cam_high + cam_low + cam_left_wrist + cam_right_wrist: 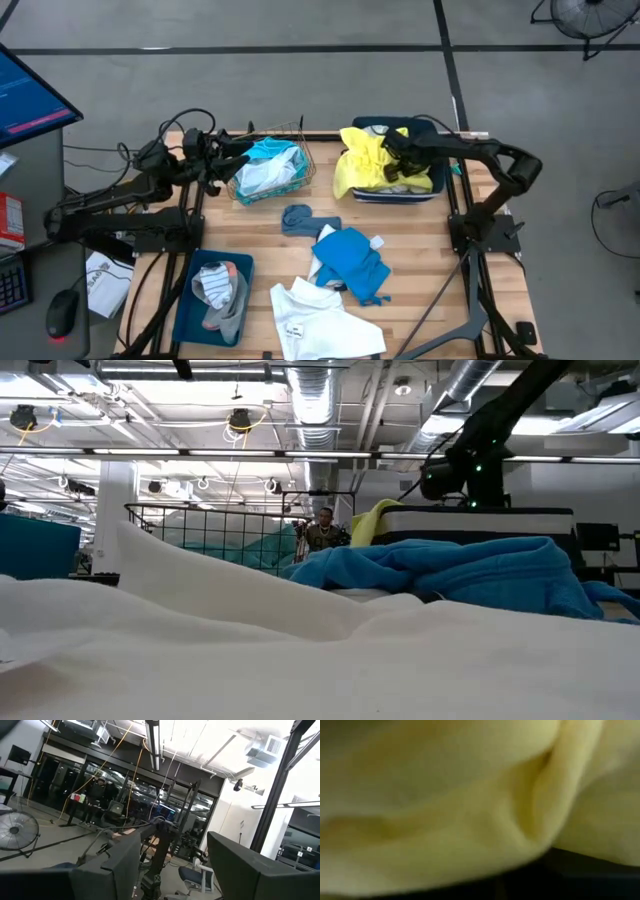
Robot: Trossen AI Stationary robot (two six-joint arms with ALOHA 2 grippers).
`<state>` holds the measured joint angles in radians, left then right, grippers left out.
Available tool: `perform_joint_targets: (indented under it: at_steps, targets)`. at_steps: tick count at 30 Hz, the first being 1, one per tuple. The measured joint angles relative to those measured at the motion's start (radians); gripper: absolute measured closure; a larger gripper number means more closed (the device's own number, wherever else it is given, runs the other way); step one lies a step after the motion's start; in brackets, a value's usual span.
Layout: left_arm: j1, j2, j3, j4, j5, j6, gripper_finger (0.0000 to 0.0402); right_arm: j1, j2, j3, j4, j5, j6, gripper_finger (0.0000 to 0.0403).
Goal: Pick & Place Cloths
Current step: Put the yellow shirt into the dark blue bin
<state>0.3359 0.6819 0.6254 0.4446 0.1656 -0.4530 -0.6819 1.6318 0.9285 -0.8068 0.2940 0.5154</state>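
Observation:
A yellow cloth (365, 165) is heaped in the dark blue bin (432, 190) at the table's far right, and it fills the right wrist view (470, 795). My right gripper (397, 158) is down on that heap, its tip hidden in the folds. In the low view the right arm (470, 460) stands over the yellow cloth (375, 515). My left gripper (232, 165) is open beside the copper wire basket (300, 135), which holds teal and white cloths (268, 165). In its wrist view the left gripper (172, 880) points up into the room.
On the table lie a grey-blue cloth (298, 218), a teal-blue cloth (350, 262) and a white cloth (320, 320) at the near edge. A second dark blue bin (185, 310) at the near left holds striped and grey cloths (220, 288). Bare wood shows at the table's right side.

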Motion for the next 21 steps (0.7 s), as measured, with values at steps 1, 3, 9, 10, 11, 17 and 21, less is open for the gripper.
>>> perform_joint_targets:
  at_steps: [1, 3, 9, 10, 11, 17, 21]
  targets:
    - [0.000, 0.000, 0.000, 0.000, 0.000, 0.000, 0.0188, 0.006, 0.014, 0.006, 0.001, -0.004, -0.016, 0.0390]
    - [0.000, 0.000, 0.000, 0.000, 0.000, 0.000, 0.0188, 0.013, 0.028, 0.017, -0.013, -0.015, -0.054, 0.0387]
    - [0.000, 0.018, 0.000, -0.002, 0.000, 0.006, 0.0188, 0.015, -0.035, 0.091, -0.135, -0.020, -0.109, 0.0374]
    - [0.000, 0.027, 0.000, -0.002, 0.000, 0.013, 0.0188, 0.015, -0.061, 0.108, -0.148, -0.015, -0.120, 0.0367]
    - [0.000, 0.038, 0.000, -0.003, 0.000, 0.028, 0.0188, 0.015, -0.089, 0.124, -0.159, -0.011, -0.126, 0.0360]
    - [-0.020, 0.125, 0.000, -0.051, 0.000, 0.170, 0.0182, 0.015, -0.256, 0.196, -0.210, -0.002, -0.140, 0.0281]
    - [-0.069, 0.223, 0.000, -0.126, -0.001, 0.282, 0.0164, 0.032, -0.361, 0.218, -0.209, -0.009, -0.156, 0.0215]
